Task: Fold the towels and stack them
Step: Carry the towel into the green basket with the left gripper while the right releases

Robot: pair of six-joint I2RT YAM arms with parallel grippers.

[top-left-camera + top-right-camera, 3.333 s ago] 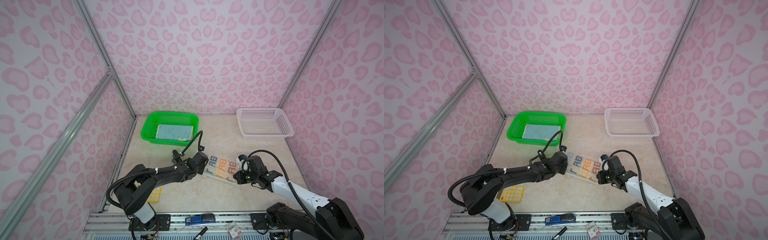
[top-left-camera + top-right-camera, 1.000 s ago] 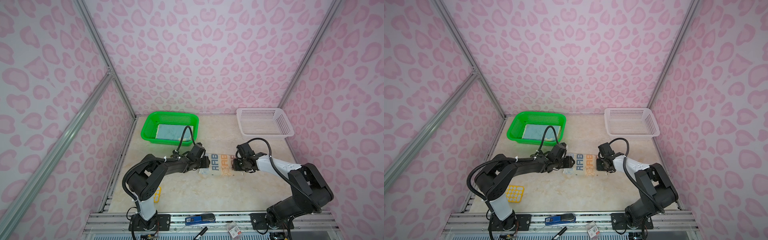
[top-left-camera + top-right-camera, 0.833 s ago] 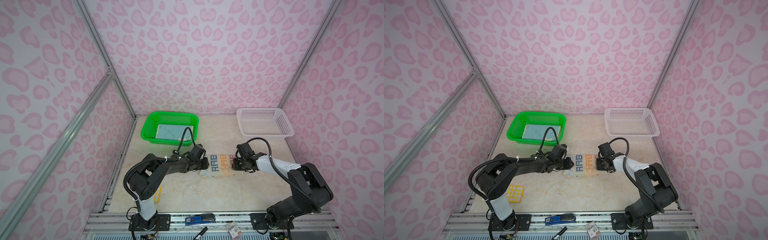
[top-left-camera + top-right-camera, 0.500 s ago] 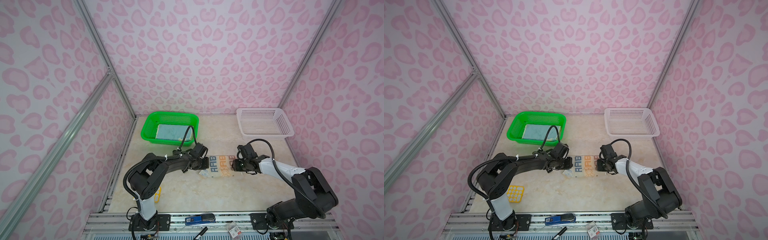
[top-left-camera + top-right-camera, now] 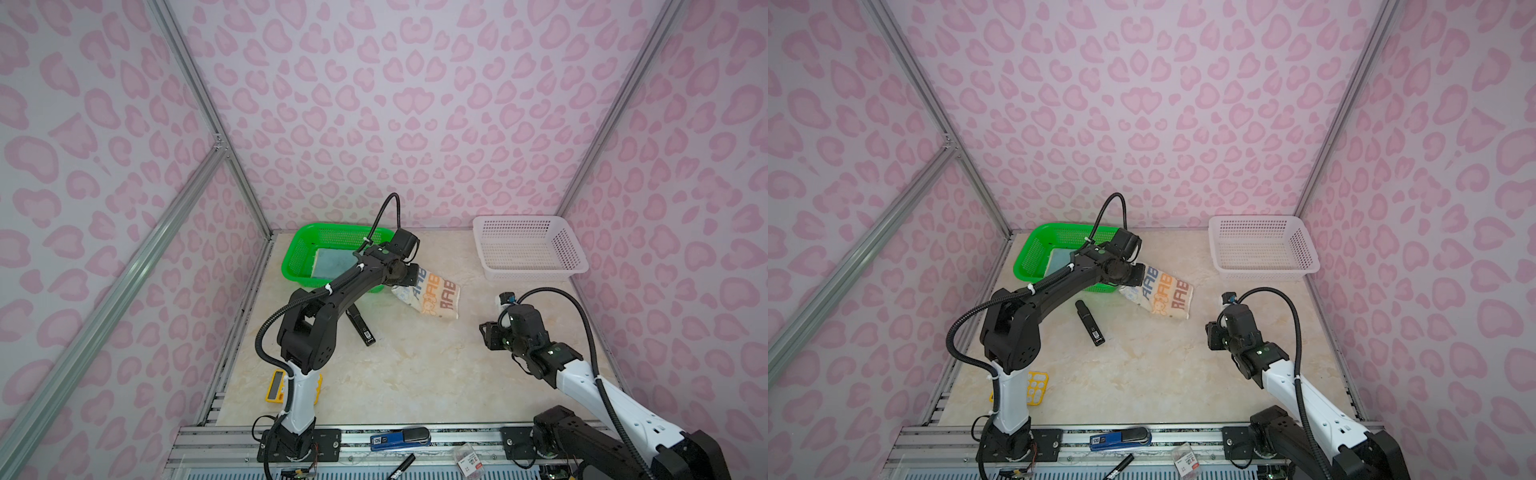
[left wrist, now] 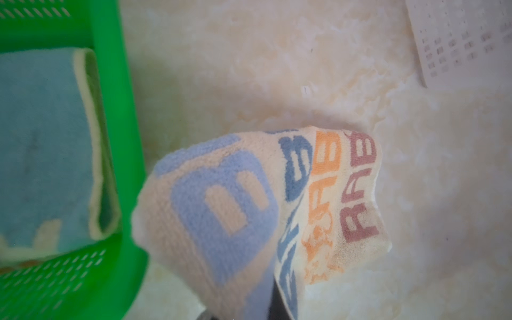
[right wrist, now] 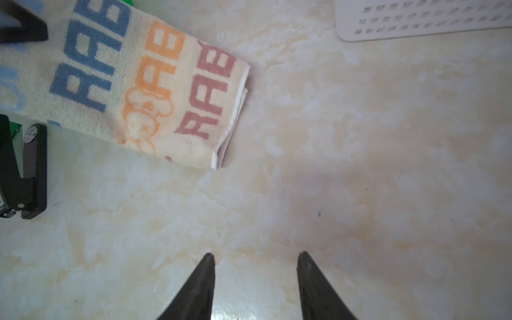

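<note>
left end effector [image 5: 409, 275] clenched on one end of the folded cream RAB towel [image 5: 436, 293], right beside the near right corner of the green basket [image 5: 297, 259]; its jaws are buried under the cloth in the left wrist view, the towel drapes over them. Gripped end is up, the rest slopes down to the right over the worktop [image 5: 415, 365]. Low edge looks like it touches the surface in the right wrist view, can't say for sure. Layered hem shows at that free end. Blue towel [image 5: 332, 264] with cream edge lies flat inside the green basket. Right end effector [image 7: 256, 257] released, fingers spread with nothing between them, above bare worktop, well apart from the RAB towel and pointing toward it. White basket [image 5: 536, 272] sits at the far right corner. Black tool [image 5: 360, 324], maybe a stapler, lies on the worktop near the left arm, just in front of the green basket
</note>
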